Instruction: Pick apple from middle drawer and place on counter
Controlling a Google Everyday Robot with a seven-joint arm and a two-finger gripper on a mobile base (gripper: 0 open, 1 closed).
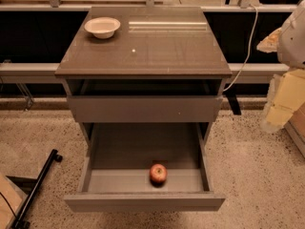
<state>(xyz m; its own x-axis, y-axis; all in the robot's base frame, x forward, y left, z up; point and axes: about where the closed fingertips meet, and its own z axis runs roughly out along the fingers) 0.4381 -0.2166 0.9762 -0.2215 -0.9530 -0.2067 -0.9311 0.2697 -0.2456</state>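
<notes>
Grey-brown cabinet seen from the front and above. The glossy dark grey-brown square worktop point(181, 51) carries a shallow round white bowl point(102, 26) at its 11 o'clock corner and a tiny white speck point(133, 50) near its middle. Beneath it, the flat-fronted grey-brown upper drawer point(143, 109) stands pulled out slightly. The wide grey-brown middle drawer point(143, 203), the lower of the two, stands pulled well out toward 6 o'clock, its floor exposed. The small round red apple point(158, 173), with a yellowish patch, rests on the drawer floor just behind the front panel, a little toward 3 o'clock of the drawer's midline and apart from both side walls. The white-and-beige tool point(284, 99) of the arm hangs at the 3 o'clock edge of the view, beside the cabinet and above the speckled beige floor point(248, 166), well apart from the apple. It is fully open and holds nothing. A white cable point(248, 46) runs down at 2 o'clock, and a black bar point(35, 185) lies on the floor at 8 o'clock.
</notes>
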